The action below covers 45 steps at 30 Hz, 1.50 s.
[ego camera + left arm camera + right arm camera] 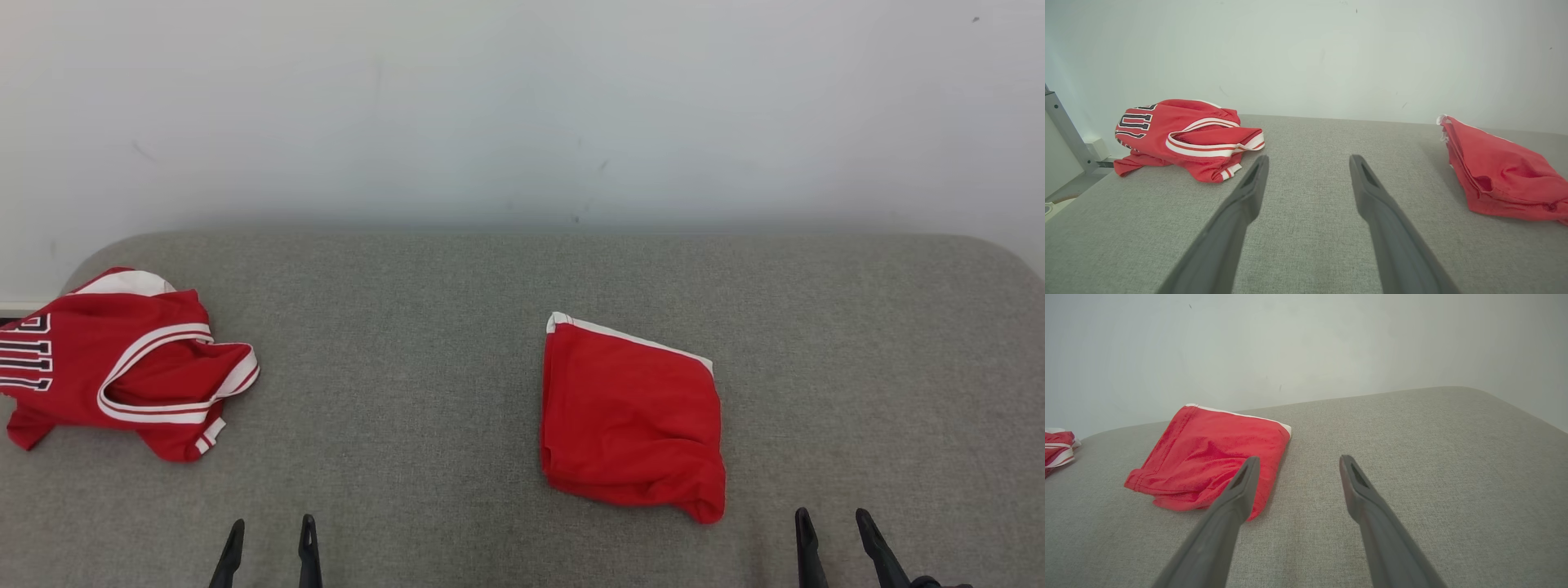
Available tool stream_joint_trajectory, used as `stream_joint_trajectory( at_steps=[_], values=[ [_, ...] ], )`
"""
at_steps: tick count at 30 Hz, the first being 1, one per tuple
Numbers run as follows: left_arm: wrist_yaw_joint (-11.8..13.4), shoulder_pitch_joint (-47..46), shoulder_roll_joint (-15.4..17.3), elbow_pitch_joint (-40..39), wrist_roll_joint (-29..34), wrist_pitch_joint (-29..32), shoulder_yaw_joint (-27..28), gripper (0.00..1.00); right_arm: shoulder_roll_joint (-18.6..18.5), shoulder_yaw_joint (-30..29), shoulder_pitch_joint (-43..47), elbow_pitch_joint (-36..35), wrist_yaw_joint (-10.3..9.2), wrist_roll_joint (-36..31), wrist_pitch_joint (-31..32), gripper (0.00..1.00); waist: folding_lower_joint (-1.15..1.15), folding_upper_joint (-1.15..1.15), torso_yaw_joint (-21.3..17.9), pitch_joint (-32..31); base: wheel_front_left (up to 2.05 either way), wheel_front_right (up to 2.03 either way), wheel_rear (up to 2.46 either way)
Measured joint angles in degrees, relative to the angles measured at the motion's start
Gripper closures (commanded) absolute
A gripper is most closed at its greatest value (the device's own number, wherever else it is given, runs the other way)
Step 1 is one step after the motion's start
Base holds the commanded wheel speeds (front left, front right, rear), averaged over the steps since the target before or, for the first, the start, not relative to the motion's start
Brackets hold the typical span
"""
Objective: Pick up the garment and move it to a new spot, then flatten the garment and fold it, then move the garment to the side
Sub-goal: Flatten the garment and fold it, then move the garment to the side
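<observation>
Item 1: crumpled red basketball jersey [122, 367], white trim, black numerals, at the far left of the grey fabric worktop [408, 327].
Item 2: my left end effector [273, 523], fingers spread, empty, over bare worktop.
Item 3: folded red garment [629, 416], white edge along its far side, lying right of centre.
Item 4: my right end effector [832, 514], fingers spread, empty, just right of that garment's near corner, apart from it.
</observation>
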Motion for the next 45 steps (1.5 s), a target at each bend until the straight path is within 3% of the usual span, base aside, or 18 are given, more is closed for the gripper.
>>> stream_joint_trajectory(
  at_steps=[45],
  values=[
    [-0.7, -0.2, 0.0, 0.1, 0.4, 0.0, 0.9, 0.00, 0.0, -0.6, 0.0, 0.1, 0.00, -0.4, 0.0, 0.00, 0.01, 0.00, -0.6, 1.3, 0.00, 0.00, 0.00]
  ],
)
